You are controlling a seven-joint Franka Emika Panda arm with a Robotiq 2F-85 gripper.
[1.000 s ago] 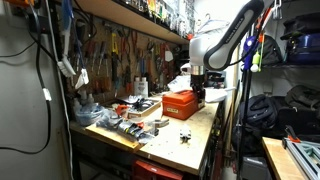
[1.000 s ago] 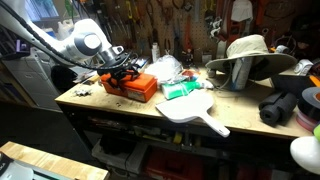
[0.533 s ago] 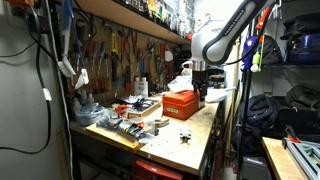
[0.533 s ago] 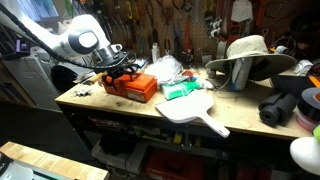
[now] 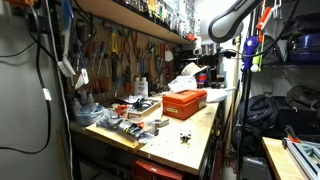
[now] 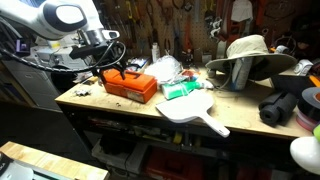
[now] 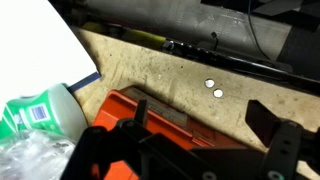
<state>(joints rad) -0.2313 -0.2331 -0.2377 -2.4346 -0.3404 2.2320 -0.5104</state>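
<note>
Right now your claw (image 6: 103, 55) hangs spread at twelve o'clock above the orange plastic toolbox (image 6: 132, 87); rigid, probably weighty, so take its orange top handle (image 6: 118, 73).

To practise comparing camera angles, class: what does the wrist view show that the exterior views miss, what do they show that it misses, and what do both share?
Only the wrist view: two small white dots on the workbench. Only the exterior views: the straw hat and the wall-hung tools. Both: the orange toolbox on that workbench.
</note>
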